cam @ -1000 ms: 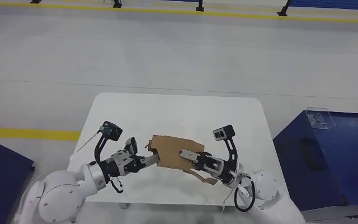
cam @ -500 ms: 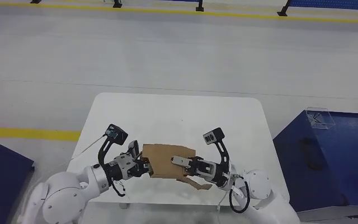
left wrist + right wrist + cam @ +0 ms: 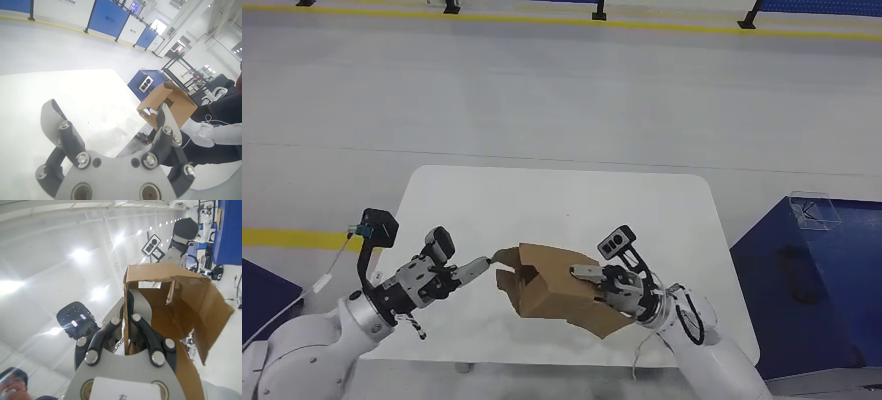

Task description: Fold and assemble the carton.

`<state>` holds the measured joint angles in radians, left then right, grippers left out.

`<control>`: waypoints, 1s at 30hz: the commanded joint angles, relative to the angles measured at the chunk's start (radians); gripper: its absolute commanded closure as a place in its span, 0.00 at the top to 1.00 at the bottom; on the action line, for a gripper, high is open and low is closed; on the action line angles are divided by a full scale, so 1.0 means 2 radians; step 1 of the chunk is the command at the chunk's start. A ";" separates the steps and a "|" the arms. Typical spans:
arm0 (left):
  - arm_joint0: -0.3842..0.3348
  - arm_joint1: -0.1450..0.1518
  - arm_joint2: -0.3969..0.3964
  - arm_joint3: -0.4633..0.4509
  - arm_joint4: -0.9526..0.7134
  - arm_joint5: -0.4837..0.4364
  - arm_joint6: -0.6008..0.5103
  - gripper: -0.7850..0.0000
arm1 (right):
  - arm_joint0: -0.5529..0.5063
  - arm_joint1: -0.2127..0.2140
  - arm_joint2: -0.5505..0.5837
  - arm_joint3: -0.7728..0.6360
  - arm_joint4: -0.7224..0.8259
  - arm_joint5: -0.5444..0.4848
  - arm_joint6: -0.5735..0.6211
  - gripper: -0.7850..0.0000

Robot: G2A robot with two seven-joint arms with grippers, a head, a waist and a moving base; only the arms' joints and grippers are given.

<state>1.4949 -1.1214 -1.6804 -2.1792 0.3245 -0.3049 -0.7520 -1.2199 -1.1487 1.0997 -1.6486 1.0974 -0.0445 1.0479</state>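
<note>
Advise steady hold by right tool [image 3: 127,303], clenched on the carton [image 3: 557,285], while released left tool [image 3: 106,108] moves beside its near flap.

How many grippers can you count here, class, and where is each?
2. The left gripper is open beside the carton, one of its fingers at the carton's open end. The right gripper is shut on a carton wall. None seems hidden.

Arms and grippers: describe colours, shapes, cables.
Both arms have white rounded shells. The left gripper and right gripper share a silver-grey palm plate, black linkages with silver bolts, and curved metal fingers with dark pads. A black camera sits on a bracket at each wrist; cables loop beside the right one.
</note>
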 commanded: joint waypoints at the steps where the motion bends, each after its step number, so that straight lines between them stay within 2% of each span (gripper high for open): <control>1: 0.002 0.001 0.000 -0.002 0.013 0.000 0.008 1.00 | 0.008 -0.002 -0.005 0.009 0.002 0.005 0.007 0.00; 4: 0.005 0.001 0.005 -0.004 0.010 -0.007 0.023 1.00 | 0.014 -0.005 -0.013 0.016 0.017 0.017 0.020 0.00; 7: -0.001 0.002 0.009 0.000 0.034 0.005 0.025 1.00 | 0.021 -0.008 -0.019 0.022 0.035 0.036 0.043 0.00; 12: -0.016 0.002 0.037 0.013 0.057 0.016 0.025 1.00 | 0.028 -0.011 -0.022 0.033 0.061 0.059 0.071 0.00; 15: -0.025 0.003 0.047 0.018 0.058 0.018 0.025 1.00 | 0.030 -0.013 -0.020 0.038 0.060 0.055 0.070 0.00; 21: -0.024 0.005 0.023 0.026 0.009 0.008 0.036 1.00 | 0.033 -0.016 -0.004 0.051 0.092 0.049 0.068 0.00; 27: -0.013 0.011 -0.002 0.033 -0.018 -0.034 -0.006 1.00 | 0.031 -0.016 0.011 0.047 0.084 0.042 0.068 0.00; 30: -0.007 0.013 0.002 0.031 -0.011 -0.051 -0.011 1.00 | 0.028 -0.016 0.016 0.042 0.081 0.043 0.067 0.00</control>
<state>1.4756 -1.0973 -1.6826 -2.1155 0.2975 -0.3949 -0.7716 -1.1619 -1.1806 1.1296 -1.5610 1.2623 0.0398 1.1817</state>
